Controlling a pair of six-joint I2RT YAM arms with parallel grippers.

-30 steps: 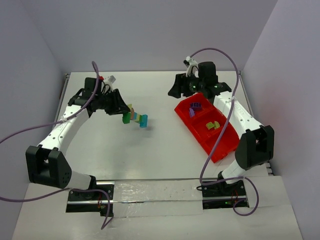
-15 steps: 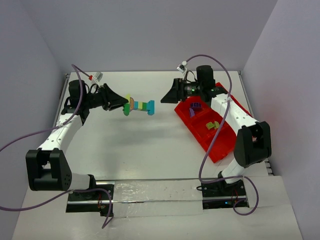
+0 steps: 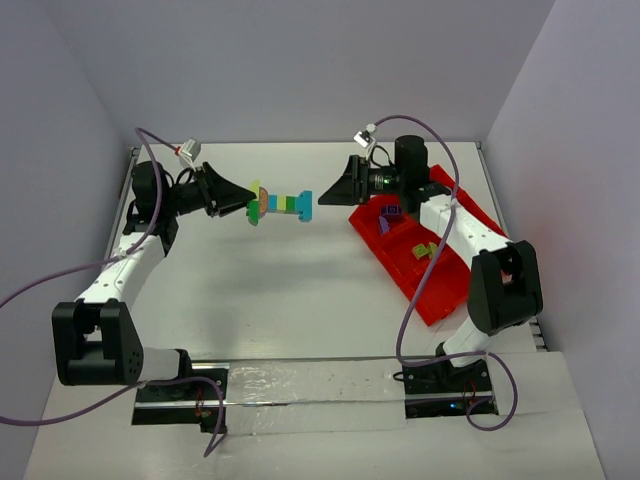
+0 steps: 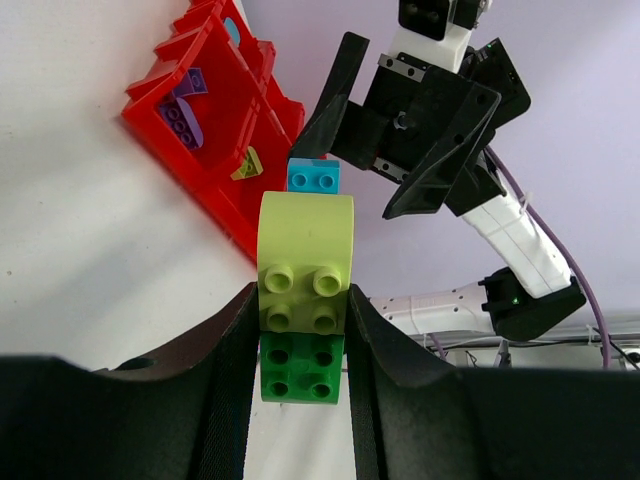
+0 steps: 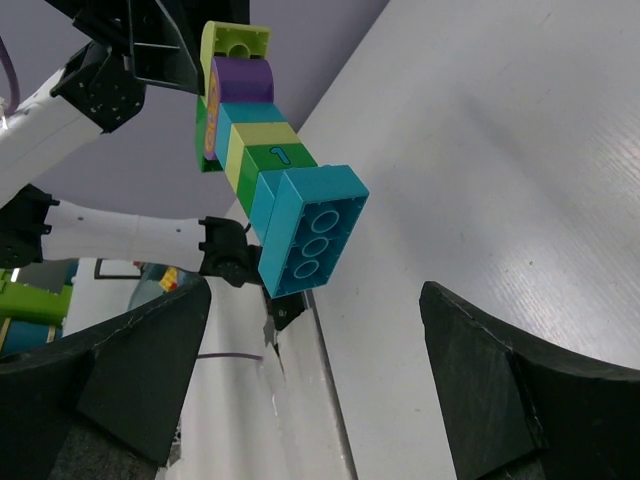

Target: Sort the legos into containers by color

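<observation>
Now that the left gripper [image 4: 302, 310], clamped on the green end of a multicoloured stack of studded plastic bricks [image 3: 281, 206], has raised it level, the right gripper [image 5: 318, 350] has come up to its teal end, jaws wide, not touching. Beyond, the red plastic divided tray [image 3: 447, 290] awaits the pieces once pulled apart.

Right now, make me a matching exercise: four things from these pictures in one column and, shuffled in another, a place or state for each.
1. left gripper
2. right gripper
3. lego stack
4. purple bricks

A. lying in the red tray
B. open, empty
C. shut on one end of the stack
D. held in the air, teal brick at its free end

Pairs: 1-C, 2-B, 3-D, 4-A
</observation>
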